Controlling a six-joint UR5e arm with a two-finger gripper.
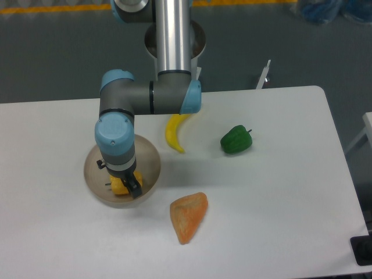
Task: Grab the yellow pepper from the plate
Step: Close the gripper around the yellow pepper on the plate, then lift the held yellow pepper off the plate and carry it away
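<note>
A white table (273, 221) with rounded corners fills most of the view under even light. Behind it lies dark grey floor (52, 52), crossed at the top edge by a yellow-orange stripe (52, 8).

Yellow pepper (119, 186): small, yellow-orange, mostly hidden, lying in the plate's front part.
Plate (92, 170): round, shallow, beige-grey, raised rim, at worktop's left.
</note>
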